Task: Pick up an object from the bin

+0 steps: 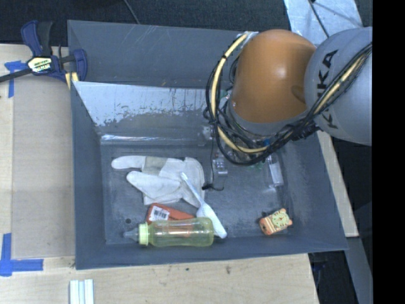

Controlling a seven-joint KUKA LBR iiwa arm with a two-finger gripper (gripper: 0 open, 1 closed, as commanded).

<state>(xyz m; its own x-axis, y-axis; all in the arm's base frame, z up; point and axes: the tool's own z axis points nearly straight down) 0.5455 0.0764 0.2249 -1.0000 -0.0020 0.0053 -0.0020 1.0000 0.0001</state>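
Seen just right of the white glove [161,177]: the hand [217,171], low in the bin [88,189]. Cannot tell how wide open, or holding anything. Could snag the soft glove and drag along the white brush [204,206] touching it.

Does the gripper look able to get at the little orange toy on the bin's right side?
Probably yes: the orange toy lies alone on the bin floor, with nothing between it and the gripper nearby.

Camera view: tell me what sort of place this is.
Probably a robotics lab's bin-picking test cell: a KUKA arm hangs over a grey metal bin holding odd loose things, such as a white glove, a clear bottle and a small orange block.
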